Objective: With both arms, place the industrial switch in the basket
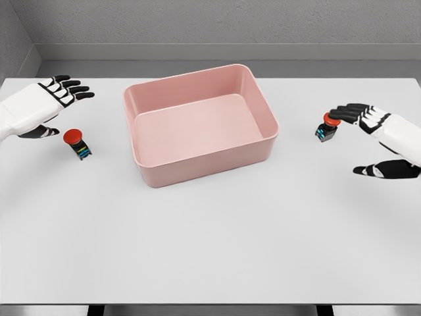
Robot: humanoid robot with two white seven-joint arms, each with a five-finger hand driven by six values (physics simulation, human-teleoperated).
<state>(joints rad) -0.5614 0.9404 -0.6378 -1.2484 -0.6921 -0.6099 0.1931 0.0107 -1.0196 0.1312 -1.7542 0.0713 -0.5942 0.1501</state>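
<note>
red-capped switches (77, 144) (327, 126) flanking pink basket (197, 125)
</note>
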